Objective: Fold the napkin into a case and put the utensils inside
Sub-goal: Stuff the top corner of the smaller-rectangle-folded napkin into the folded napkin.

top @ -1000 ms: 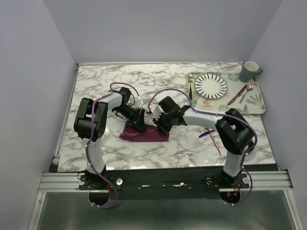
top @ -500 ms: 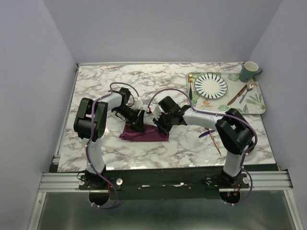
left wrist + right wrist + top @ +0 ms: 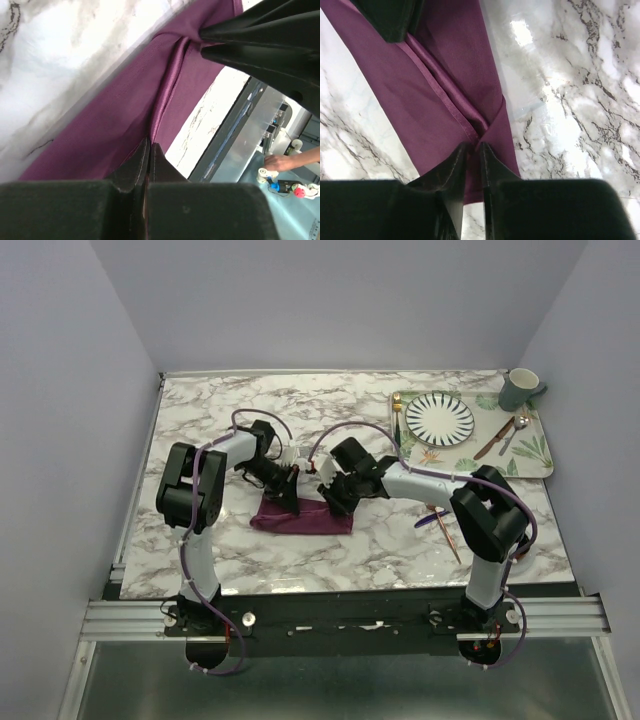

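Observation:
The plum-purple napkin (image 3: 300, 520) lies folded into a long band on the marble between the two arms. My left gripper (image 3: 289, 498) is at its middle, shut on a raised fold of the cloth (image 3: 162, 95). My right gripper (image 3: 331, 501) is down at the band's right end. Its jaws stand a narrow gap apart, with the hem (image 3: 445, 100) running in between the tips. The copper fork (image 3: 449, 537) and the dark blue knife (image 3: 431, 519) lie crossed on the table to the right, away from both grippers.
A leaf-print tray (image 3: 535, 455) at the back right carries a striped plate (image 3: 440, 418), a gold utensil (image 3: 397, 420), a silver spoon (image 3: 514, 432), another knife and a grey mug (image 3: 520, 389). The table's front edge runs well below the napkin.
The left gripper has closed on the napkin's fold. The right gripper's jaws have parted slightly from shut. Both arms have barely shifted.

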Available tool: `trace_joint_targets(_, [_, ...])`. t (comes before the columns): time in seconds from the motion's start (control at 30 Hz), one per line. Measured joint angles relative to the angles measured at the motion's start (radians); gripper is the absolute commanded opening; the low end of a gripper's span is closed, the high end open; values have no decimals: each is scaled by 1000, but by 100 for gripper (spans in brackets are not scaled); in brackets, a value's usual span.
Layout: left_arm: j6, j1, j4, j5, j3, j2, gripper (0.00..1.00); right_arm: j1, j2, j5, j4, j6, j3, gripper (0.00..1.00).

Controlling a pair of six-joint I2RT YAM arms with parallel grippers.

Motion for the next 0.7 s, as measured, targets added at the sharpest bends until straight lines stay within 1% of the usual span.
trace_joint_targets(0.03, [-1,0,0,0,2,3,0,-5,0,-4,-6,7,8,45])
trace_joint_targets(0.07, [0,0,1,0,3,9,0,-6,0,-10,-10,11,15,47])
trace_joint_targets(0.13, [-1,0,0,0,3,15,0,-18,0,-27,-24,24,37,49])
trace_joint_targets(0.3, [-1,0,0,0,6,19,0,-74,0,-113,-42,69,85,49])
trace_joint_targets(0.4, [-2,0,0,0,15,26,0,-116,2,-177,-48,106,110,46])
trace_joint_targets(0.43, [-2,0,0,0,17,28,0,-127,5,-198,-48,118,118,44])
trace_joint_targets(0.5, [-4,0,0,0,22,31,0,-156,32,-256,-39,145,148,42])
trace_joint_targets(0.7, [-9,0,0,1,24,31,0,-173,116,-325,-19,164,163,40])
